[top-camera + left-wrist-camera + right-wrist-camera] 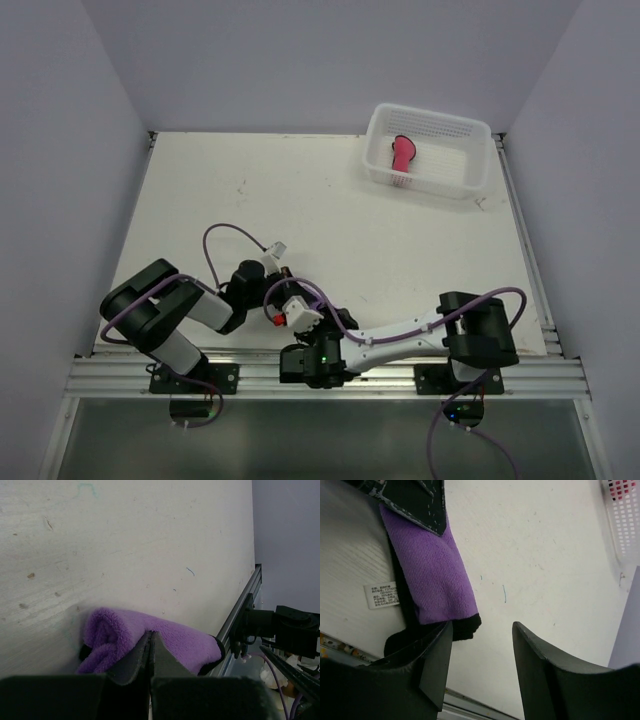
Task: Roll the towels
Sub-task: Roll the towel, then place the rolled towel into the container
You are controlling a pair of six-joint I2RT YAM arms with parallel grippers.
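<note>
Purple towel [150, 642] partly behind end effector [151, 652]

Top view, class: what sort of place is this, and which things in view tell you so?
Most likely a robot test cell or lab bench, not a home. Plain pale walls box in a bare white table, two robot arms are bolted to a metal rail at its near edge, and only a white basket and two towels are on it.

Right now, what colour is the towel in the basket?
Pink-red; the towel in the basket shows best in the top view.

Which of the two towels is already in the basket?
The pink-red towel, lying inside the white perforated basket at the far right. The purple towel lies rolled by the near table edge.
</note>
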